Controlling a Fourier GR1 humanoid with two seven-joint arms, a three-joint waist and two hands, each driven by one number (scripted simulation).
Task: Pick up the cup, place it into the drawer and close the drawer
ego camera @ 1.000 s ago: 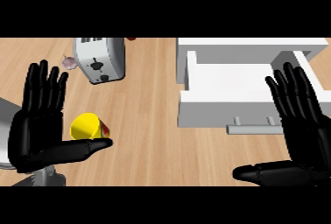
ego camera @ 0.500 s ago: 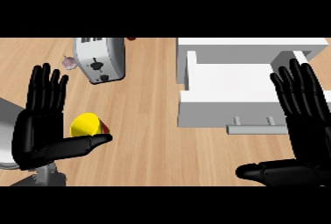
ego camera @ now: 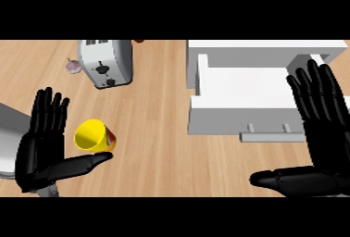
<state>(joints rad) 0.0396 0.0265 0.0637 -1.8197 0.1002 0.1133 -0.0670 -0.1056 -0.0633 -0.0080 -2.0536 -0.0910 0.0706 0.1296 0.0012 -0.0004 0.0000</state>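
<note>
Head view, nearest first: the left hand (ego camera: 42,141) is spread wide, thumb tip just under the yellow cup (ego camera: 94,135), which stands upright on the wooden counter (ego camera: 153,134) between fingers and thumb — not yet gripped. The right hand (ego camera: 321,125) is likewise open, holding nothing, beside the white drawer (ego camera: 239,95), which stands open. Best close the fingers around the cup's wall before lifting — a toaster (ego camera: 104,62) sits farther back.

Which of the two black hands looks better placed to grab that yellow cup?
The left robot hand: the yellow cup sits right beside its open fingers, just above the thumb. The right robot hand is across the counter, over the open drawer.
</note>
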